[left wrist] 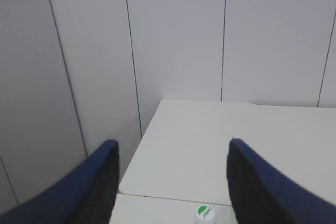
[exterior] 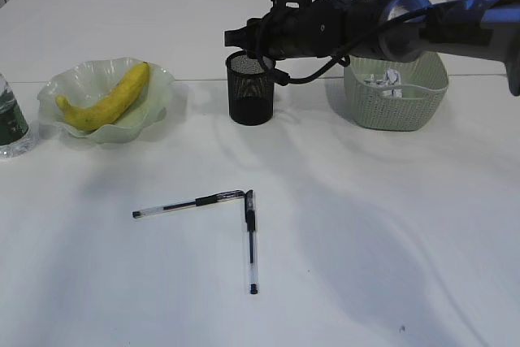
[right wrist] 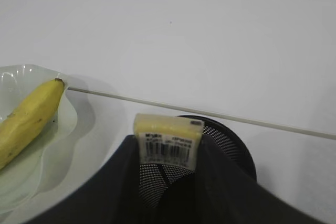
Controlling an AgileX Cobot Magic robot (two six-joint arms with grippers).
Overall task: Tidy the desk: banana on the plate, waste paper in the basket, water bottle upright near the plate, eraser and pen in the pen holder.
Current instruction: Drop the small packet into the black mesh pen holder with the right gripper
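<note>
Your right gripper point(right wrist: 168, 174) pinches the eraser point(right wrist: 168, 139) directly above the holder point(exterior: 251, 88), so let it drop in, then fetch the two pens point(exterior: 249, 237) lying before the holder; your left gripper point(left wrist: 170, 182) hangs wide, empty.

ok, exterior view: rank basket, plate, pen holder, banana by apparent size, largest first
1. plate, widest footprint
2. basket, close to the plate and partly hidden by the arm, so this order is unsure
3. banana
4. pen holder, similar in area to the banana; hard to separate
</note>
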